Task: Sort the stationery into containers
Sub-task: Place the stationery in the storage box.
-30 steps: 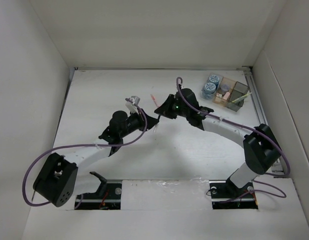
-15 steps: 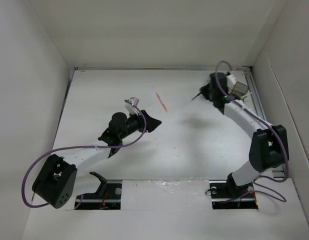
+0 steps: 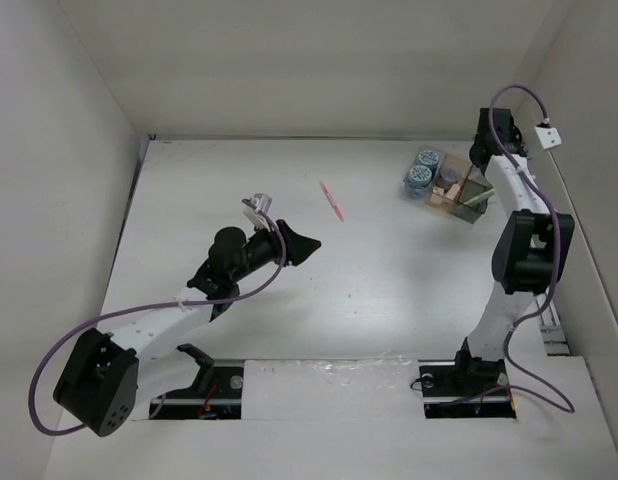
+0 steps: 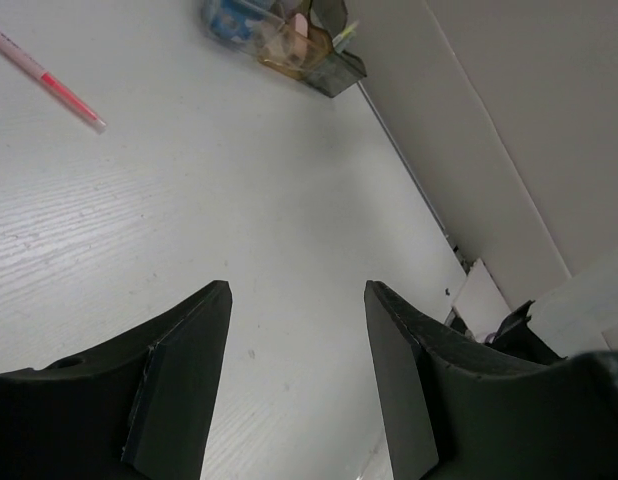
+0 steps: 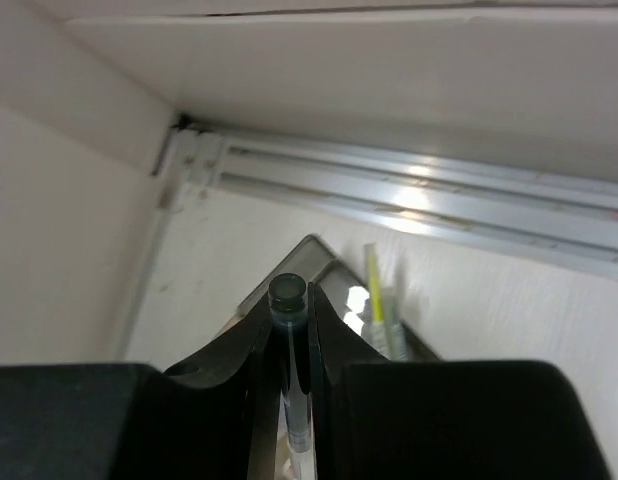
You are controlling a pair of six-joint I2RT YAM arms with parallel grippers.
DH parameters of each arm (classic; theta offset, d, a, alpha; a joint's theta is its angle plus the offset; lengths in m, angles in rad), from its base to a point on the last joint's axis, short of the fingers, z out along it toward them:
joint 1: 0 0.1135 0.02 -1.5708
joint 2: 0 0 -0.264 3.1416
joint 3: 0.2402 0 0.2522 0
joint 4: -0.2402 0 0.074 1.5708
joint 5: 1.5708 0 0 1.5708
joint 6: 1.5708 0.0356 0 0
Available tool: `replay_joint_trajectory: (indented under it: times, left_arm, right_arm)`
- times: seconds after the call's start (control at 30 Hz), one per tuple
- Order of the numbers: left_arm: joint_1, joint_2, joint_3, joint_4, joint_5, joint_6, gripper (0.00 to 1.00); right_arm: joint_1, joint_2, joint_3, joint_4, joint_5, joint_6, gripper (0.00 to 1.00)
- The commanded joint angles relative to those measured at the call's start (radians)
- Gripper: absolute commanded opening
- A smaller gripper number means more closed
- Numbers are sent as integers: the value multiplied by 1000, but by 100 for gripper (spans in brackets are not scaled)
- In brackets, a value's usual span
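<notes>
Already the blue rolls and yellow-green stick sit in the bins. My right gripper pinches a dark-capped pen over them. My left gripper stands open, empty. The pink pen lies on the table.

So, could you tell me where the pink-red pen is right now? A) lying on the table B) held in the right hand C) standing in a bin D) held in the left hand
A: the pink-red pen lies loose on the table, beyond the open, empty left hand.
</notes>
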Motion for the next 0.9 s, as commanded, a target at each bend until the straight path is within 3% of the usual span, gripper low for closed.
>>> replay_joint_trajectory:
  times: [0.0,0.33,0.73,0.87]
  left_arm:
    - [-1,-54,-11,2,24,-5,53]
    - [-1,-64,-2,-57,-11,-14,53]
    - [-1,-55,9,-80,-38,-14,51]
    - [-1,-45,9,-80,-38,-14,51]
  right_arm:
    - [5,63,90,-135,208,-53,0]
    - [60,162,141,-137,299,-146,0]
    - [87,227,153,-145,230,-157,22]
    - [76,227,164,-155,187,-137,40]
